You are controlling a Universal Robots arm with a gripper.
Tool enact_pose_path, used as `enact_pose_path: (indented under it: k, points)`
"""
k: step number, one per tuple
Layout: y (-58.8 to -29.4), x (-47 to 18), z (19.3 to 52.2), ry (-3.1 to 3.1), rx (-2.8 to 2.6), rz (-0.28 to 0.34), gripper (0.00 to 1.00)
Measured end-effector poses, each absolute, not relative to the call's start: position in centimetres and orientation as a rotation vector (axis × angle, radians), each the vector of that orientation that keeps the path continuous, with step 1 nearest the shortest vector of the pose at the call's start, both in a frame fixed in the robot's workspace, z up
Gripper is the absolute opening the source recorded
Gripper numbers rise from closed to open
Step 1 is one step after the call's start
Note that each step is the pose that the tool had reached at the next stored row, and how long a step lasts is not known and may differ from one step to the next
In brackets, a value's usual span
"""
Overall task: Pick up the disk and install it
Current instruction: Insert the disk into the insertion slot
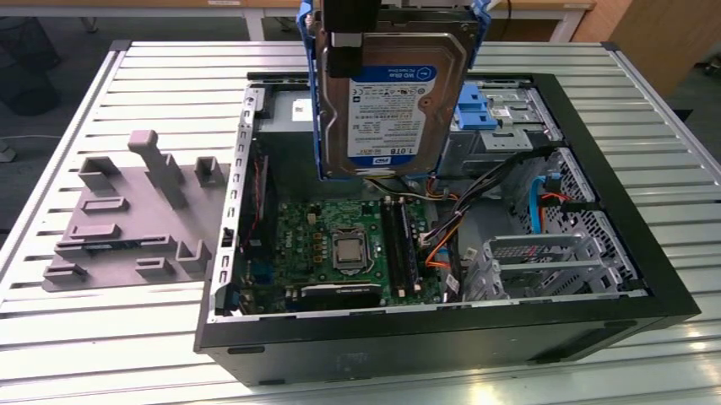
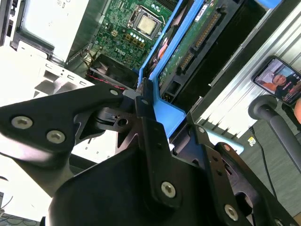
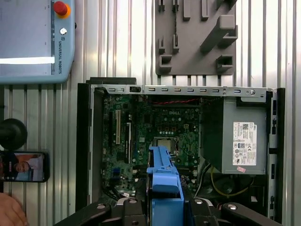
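Held the disk (image 1: 389, 93) aloft with fingers (image 2: 151, 134) closed on its blue carrier (image 3: 163, 179), above the open computer case (image 1: 451, 346); picked up, seemingly not yet seated in any bay.

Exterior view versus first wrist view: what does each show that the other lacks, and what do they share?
Exterior view adds: the disk's labelled face, held upright above the open case, and the metal drive cage. First wrist view adds: a teach pendant, a phone, a hand. Both: the motherboard, the grey fixture block, the disk's blue carrier, the gripper shut on it.
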State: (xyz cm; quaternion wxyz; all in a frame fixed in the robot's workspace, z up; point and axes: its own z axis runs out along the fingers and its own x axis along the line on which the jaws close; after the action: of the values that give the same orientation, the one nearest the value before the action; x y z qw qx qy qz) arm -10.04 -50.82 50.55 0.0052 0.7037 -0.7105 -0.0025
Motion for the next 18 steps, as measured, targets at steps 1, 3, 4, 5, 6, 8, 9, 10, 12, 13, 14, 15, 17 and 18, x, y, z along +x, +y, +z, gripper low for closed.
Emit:
enact_pose_path:
  k: [1, 3, 4, 5, 6, 8, 9, 10, 12, 13, 14, 15, 17, 18]
  points:
    - [-50.8, -10.0, 50.5, -2.225, 2.203, -0.008, 0.36]
    - [-50.8, -10.0, 50.5, -2.225, 2.203, -0.008, 0.36]
    - [-50.8, -10.0, 50.5, -2.225, 2.203, -0.008, 0.36]
    - [-50.8, -10.0, 50.5, -2.225, 2.203, -0.008, 0.36]
    - [-50.8, -10.0, 50.5, -2.224, 2.203, -0.008, 0.36]
    - [-50.8, -9.9, 50.5, -2.225, 2.203, -0.008, 0.36]
    - [-50.8, -9.7, 50.5, -2.225, 2.203, -0.008, 0.36]
    - [-50.8, -9.6, 50.5, -2.224, 2.203, -0.008, 0.36]
    - [-50.8, -8.9, 50.5, -2.224, 2.202, -0.01, 0.36]
    - [-50.8, -8.6, 50.5, -2.223, 2.202, -0.011, 0.36]
    - [-50.8, -8.3, 50.5, -2.223, 2.202, -0.011, 0.36]
    - [-50.8, -8.0, 50.5, -2.223, 2.201, -0.012, 0.36]
    - [-50.8, -7.2, 50.5, -2.222, 2.201, -0.013, 0.36]
    - [-50.8, -7.0, 50.5, -2.222, 2.201, -0.013, 0.36]
